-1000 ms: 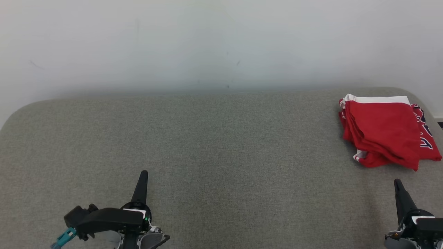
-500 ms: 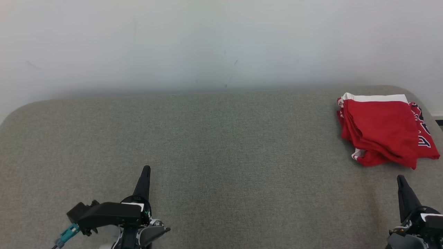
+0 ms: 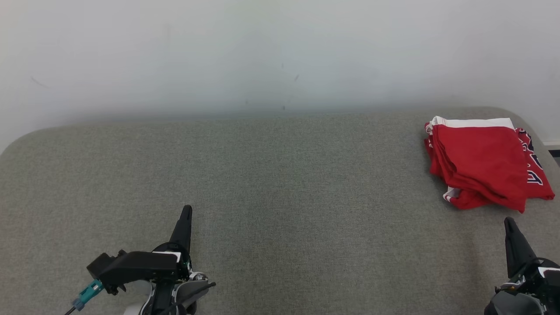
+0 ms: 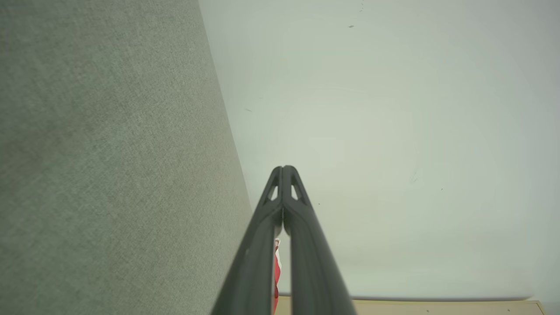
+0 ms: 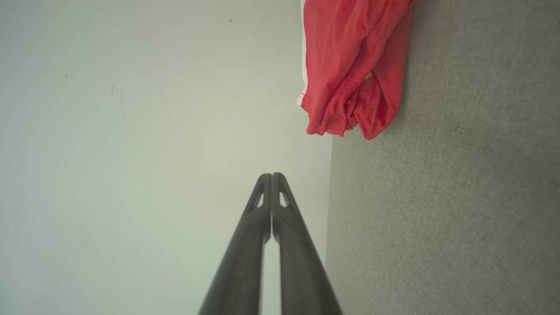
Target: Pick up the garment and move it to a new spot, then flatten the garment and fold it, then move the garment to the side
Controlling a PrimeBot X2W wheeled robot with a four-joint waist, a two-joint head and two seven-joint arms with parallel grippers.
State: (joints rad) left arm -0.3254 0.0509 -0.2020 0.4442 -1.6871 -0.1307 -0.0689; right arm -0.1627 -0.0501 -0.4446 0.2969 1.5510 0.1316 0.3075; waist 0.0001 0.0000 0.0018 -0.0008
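Note:
A folded red garment (image 3: 483,164) with a white band and dark lettering lies at the far right of the grey fabric surface (image 3: 280,183). The right wrist view shows the garment (image 5: 350,65) beyond my fingertips, resting on the surface. My left gripper (image 3: 187,210) is at the lower left, shut and empty, its fingers pressed together (image 4: 283,168). At the lower right my right gripper (image 3: 509,221) is shut too, tips touching (image 5: 271,176), a short way in front of the garment and apart from it. A sliver of red garment (image 4: 276,271) peeks between the left fingers.
A pale wall (image 3: 280,52) rises behind the surface. The surface's corners are rounded, and its right edge runs close by the garment. A teal connector (image 3: 85,295) hangs off the left arm.
The whole head view has drifted slightly, so the camera moved. The left gripper tip stands a little higher in view. The garment lies as before.

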